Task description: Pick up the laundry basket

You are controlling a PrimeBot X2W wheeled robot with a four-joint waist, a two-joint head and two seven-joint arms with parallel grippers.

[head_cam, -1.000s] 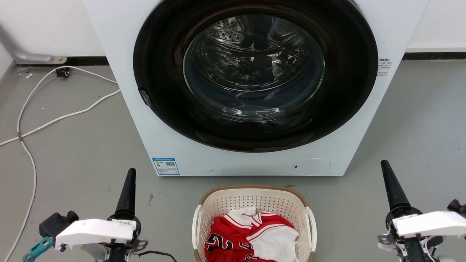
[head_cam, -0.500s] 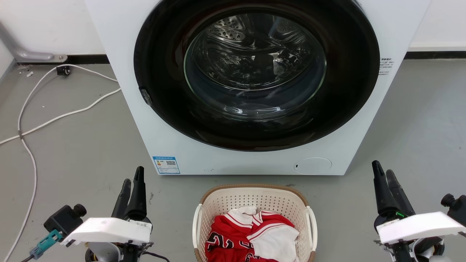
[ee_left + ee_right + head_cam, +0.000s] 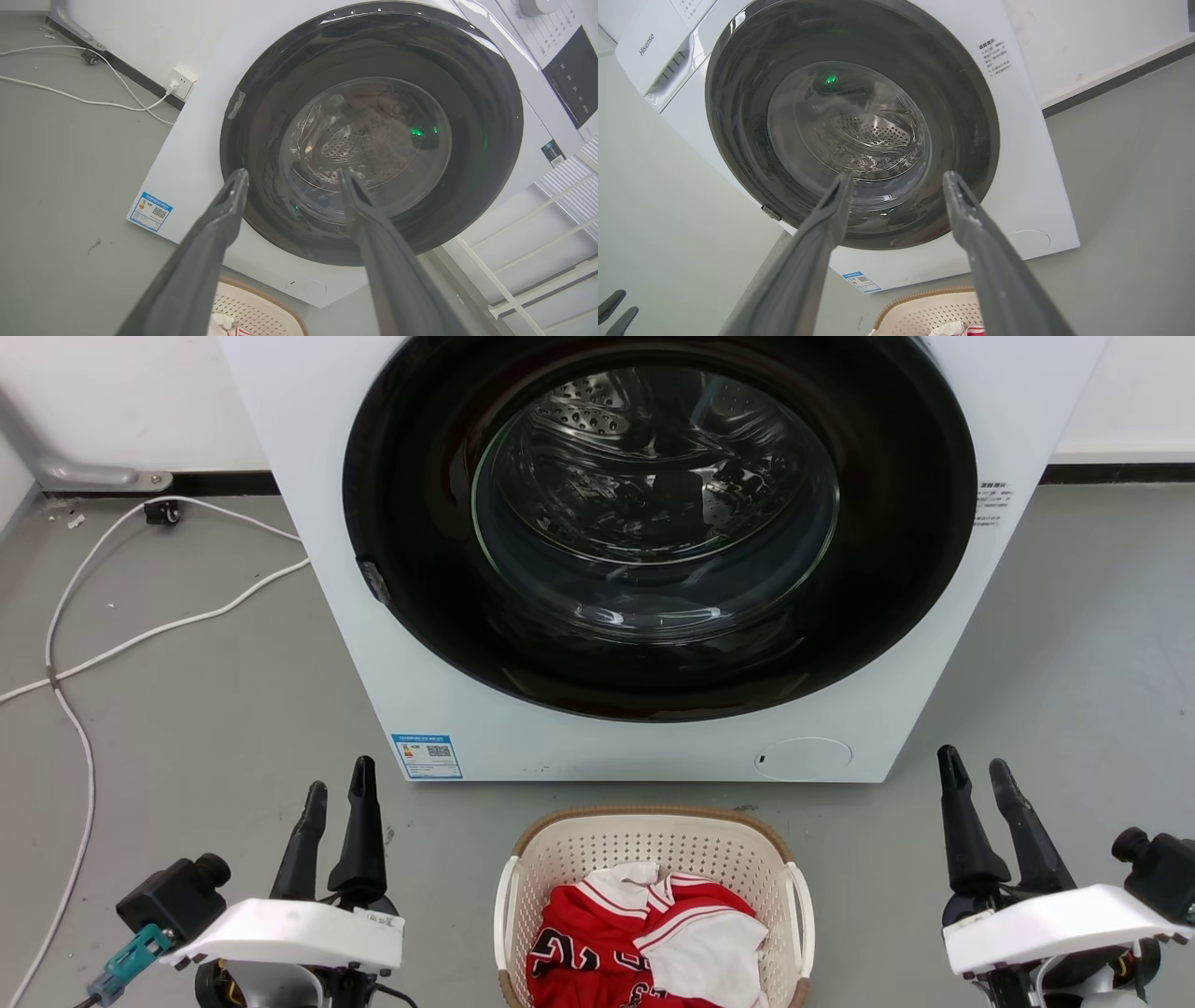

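My left tool (image 3: 339, 779) and right tool (image 3: 974, 761) are spread, either side of the basket (image 3: 653, 847); it seems light and stiff, so I would grip its handles (image 3: 801, 917).

The grey floor (image 3: 187, 709) is occupied by a white washing machine (image 3: 653, 541), and the laundry basket (image 3: 653, 847) is set down on it just in front of the machine. White cables (image 3: 140, 639) are trailed across it to the left.

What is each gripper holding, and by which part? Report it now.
Nothing is held. The left gripper and right gripper are both open and empty, one to each side of the laundry basket, apart from it.
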